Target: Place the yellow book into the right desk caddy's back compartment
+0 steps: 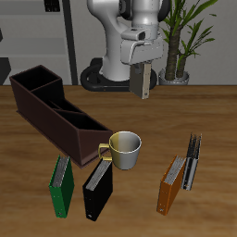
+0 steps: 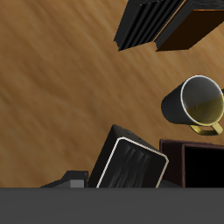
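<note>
A grey book (image 1: 192, 163) stands upright near the table's front, showing its dark grey spine and pale page edges, right beside an orange book (image 1: 170, 188). It also shows in the wrist view (image 2: 149, 22). The right desk caddy (image 1: 56, 130) is a long dark brown open box with inner dividers, lying diagonally across the table; one end of it shows in the wrist view (image 2: 175, 162). My gripper (image 1: 142, 95) hangs high over the back of the table, well apart from the caddy. It looks closed and holds the yellow book.
A pale mug (image 1: 124, 149) with a yellow handle stands by the caddy's near end, also in the wrist view (image 2: 197, 101). A black book (image 1: 97, 190) and a green book (image 1: 61, 187) stand near the front edge. A potted plant (image 1: 180, 46) is at the back.
</note>
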Robot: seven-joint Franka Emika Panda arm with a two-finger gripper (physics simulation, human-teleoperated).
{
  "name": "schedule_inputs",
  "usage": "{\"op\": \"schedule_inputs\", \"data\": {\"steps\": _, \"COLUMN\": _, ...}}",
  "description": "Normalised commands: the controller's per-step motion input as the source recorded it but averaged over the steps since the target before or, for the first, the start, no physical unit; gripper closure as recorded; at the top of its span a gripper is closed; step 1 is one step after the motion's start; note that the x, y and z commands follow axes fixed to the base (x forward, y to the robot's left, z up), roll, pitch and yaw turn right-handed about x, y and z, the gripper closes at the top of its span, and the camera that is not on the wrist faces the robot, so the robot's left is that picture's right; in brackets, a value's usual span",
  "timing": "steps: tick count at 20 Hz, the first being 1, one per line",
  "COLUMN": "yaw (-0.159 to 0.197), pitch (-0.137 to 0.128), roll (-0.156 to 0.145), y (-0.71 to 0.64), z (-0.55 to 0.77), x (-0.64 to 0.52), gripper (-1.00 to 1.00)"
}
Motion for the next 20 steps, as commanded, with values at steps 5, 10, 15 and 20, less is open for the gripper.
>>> {"op": "schedule_inputs", "data": {"steps": 5, "yaw": 0.036, "pitch": 0.016, "roll": -0.031, "y": -0.11, "z": -0.09, "x": -0.41, "gripper": 1.0}}
{"op": "schedule_inputs", "data": {"steps": 10, "yaw": 0.05, "pitch": -0.04, "roll": -0.028, "y": -0.15, "z": 0.1, "x": -0.49, "gripper": 1.0}}
{"op": "schedule_inputs", "data": {"steps": 15, "yaw": 0.012, "pitch": -0.013, "roll": -0.044, "y": -0.34, "z": 0.13, "x": -0.38, "gripper": 1.0}}
{"op": "schedule_inputs", "data": {"steps": 20, "yaw": 0.009, "pitch": -0.025, "roll": -0.043, "y": -0.41, "z": 0.04, "x": -0.34, "gripper": 1.0}}
